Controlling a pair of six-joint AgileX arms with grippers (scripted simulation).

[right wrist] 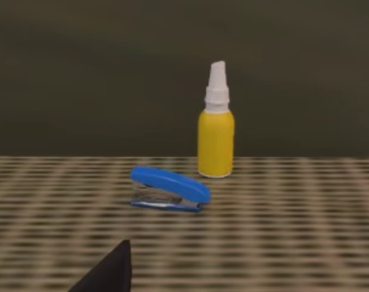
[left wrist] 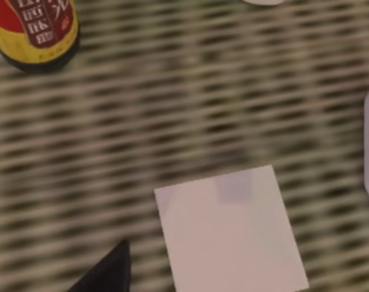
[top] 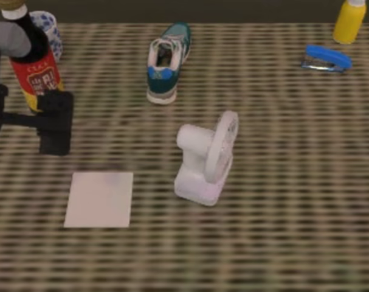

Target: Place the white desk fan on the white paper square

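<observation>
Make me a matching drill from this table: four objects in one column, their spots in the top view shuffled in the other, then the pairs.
Objects
1. fan
2. paper square
3. stapler
4. shoe

Places in the top view
A. far right, beside the yellow bottle
B. near left, lying flat, nothing on it
C. middle of the table, right of the paper
D. far middle, beyond the fan

Pairs: 1-C, 2-B, 3-A, 4-D

The left gripper hangs at the left, beyond the paper and beside the sauce bottle; the right arm is out of the top view.
</observation>
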